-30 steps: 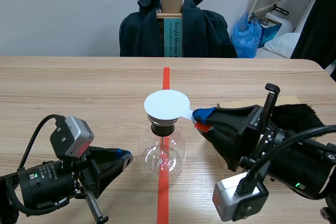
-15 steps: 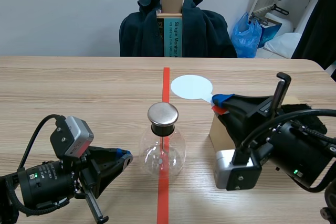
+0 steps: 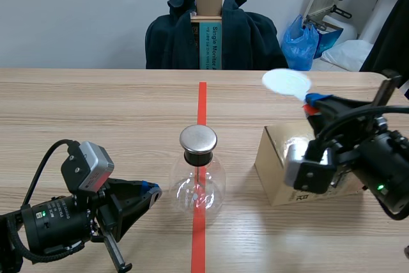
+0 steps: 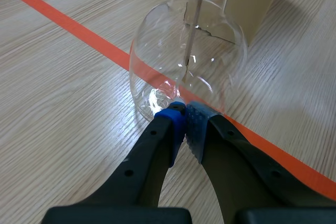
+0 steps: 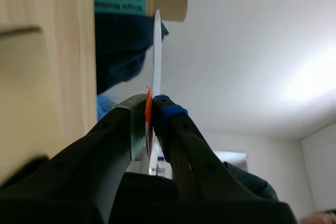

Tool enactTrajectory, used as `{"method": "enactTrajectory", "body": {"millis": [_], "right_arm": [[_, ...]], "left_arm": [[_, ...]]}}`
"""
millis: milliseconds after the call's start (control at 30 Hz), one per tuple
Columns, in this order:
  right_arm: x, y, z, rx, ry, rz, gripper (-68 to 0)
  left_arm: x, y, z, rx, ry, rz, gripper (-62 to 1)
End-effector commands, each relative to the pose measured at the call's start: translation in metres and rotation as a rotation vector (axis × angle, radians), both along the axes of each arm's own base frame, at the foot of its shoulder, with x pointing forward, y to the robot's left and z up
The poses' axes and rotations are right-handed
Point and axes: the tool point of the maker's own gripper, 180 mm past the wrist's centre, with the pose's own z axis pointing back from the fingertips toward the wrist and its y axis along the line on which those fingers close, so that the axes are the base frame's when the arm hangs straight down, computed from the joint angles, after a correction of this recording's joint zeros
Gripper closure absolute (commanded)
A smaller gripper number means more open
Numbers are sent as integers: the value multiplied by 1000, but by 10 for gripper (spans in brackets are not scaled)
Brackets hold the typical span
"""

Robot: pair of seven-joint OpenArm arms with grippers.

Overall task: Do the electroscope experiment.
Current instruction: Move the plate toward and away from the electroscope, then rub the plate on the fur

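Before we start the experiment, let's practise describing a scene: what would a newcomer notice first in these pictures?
A round glass flask with a shiny metal cap stands mid-table on the red tape line. The right end effector holds a white disc raised, near a cardboard box. The left end effector sits shut by the flask's base.

A clear glass flask (image 3: 197, 187) was seen, topped by a black stopper (image 3: 197, 156) and a silver cap (image 3: 197, 139). A white disc (image 3: 286, 82) with an orange-red handle (image 5: 148, 109) was shown. The left gripper (image 4: 184, 111) and the right gripper (image 5: 150, 103) were both coloured black and tipped with blue pads. The table (image 3: 96, 107) was grained in pale wood and crossed by an orange-red tape line (image 3: 202, 97). A plain tan box (image 3: 275, 158) was noted.
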Motion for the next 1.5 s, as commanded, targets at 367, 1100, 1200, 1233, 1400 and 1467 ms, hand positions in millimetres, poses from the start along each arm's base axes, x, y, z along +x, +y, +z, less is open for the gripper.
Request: {"method": "enactTrajectory", "body": {"millis": [367, 1100, 1200, 1233, 1400, 1467], "right_arm": [[0, -97, 223, 49, -575, -175, -6], [-51, -123, 318, 151, -829, -166, -6], [-51, -137, 313, 197, -819, -238, -6], [-50, -141, 307, 214, -797, -260, -6], [-45, -154, 239, 192, -585, -354, -6], [-47, -154, 212, 183, -509, -368, -6]], "left_arm": [[4, -3, 10, -28, -29, 6, -30], [-51, 22, 82, -73, -134, -81, -623], [-57, 32, 99, -81, -137, -80, -623], [-59, 34, 103, -77, -138, -87, -623], [-66, 43, 123, -94, -130, -86, -623], [-67, 46, 127, -96, -125, -78, -623]]}}
